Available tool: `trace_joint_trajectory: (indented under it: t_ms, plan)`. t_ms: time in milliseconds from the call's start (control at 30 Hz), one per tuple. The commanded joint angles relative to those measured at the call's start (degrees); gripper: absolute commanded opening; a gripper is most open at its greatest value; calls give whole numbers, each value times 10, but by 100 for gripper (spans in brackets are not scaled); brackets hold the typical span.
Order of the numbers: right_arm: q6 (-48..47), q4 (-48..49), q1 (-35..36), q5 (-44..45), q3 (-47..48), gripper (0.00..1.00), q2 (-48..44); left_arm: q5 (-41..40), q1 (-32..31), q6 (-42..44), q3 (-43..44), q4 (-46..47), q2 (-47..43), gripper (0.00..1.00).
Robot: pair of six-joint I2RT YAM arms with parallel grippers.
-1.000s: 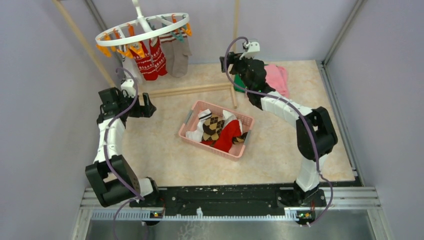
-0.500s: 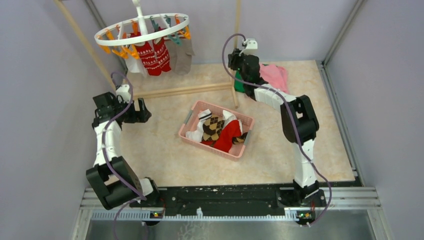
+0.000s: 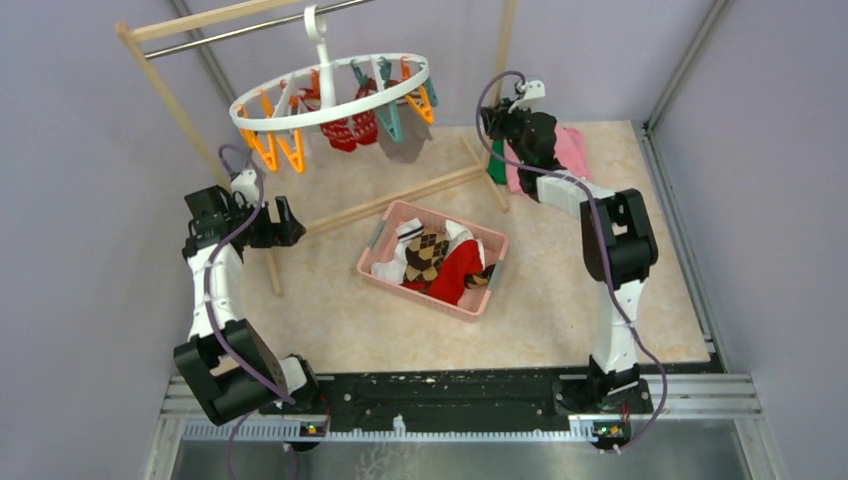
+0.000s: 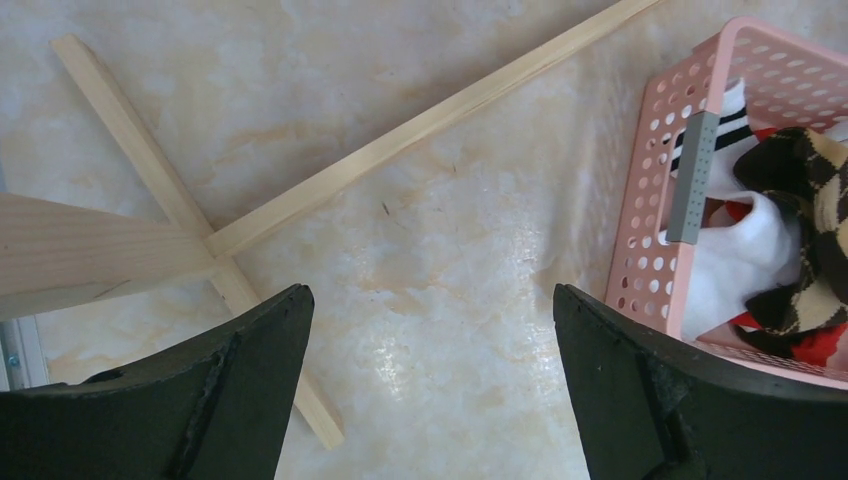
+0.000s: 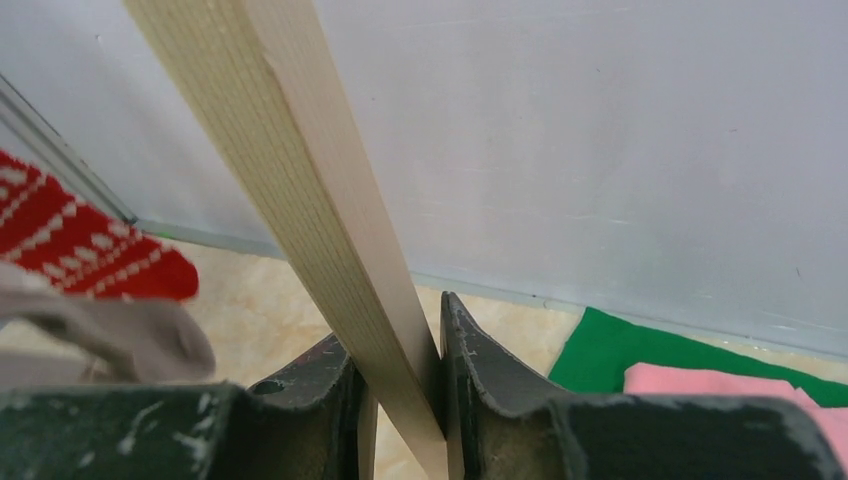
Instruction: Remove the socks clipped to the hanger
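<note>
the right gripper [image 5: 396,345] has its two dark, scuffed fingers [image 5: 480,385] pressed against either side of a pale wooden post [image 5: 290,150], which slants up and to the left across a plain grey wall [image 5: 600,130]. at left, a red sock [image 5: 80,240] with a white pattern hangs above a grey sock [image 5: 130,335]. at lower right, a green cloth [image 5: 620,350] lies on the marbled tabletop [image 5: 270,300], with a pink cloth [image 5: 720,385] on top of it.
</note>
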Motion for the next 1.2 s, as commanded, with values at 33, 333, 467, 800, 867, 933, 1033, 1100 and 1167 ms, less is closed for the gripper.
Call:
trace_joint_trajectory:
  t_ms: [33,333,467,800,867,933,1033,1100,1167]
  plan:
    - [115,-10,-7,-67,6,17,-55,48,3,-29,28,14,-29,96]
    - [99,-30,21,-6,-69,89,-123,175,3,-33,-7,63,-37,97]
    - [98,5,22,-8,-140,99,-193,206,3,-16,-7,56,-28,96]
    - [98,115,90,-146,-217,99,-223,218,3,-50,6,57,-27,95]
    - [99,149,99,-179,-201,99,-195,223,3,-54,11,42,-25,95]
    - [97,170,107,-205,-169,99,-162,233,3,-57,9,25,-23,95]
    - [116,204,112,-244,-110,98,-109,250,3,-56,0,3,-22,95]
    - [114,207,116,-246,-71,96,-82,255,3,-47,-5,-10,-21,94]
    - [97,176,120,-232,-33,94,-60,254,3,-38,-7,-20,-22,95]
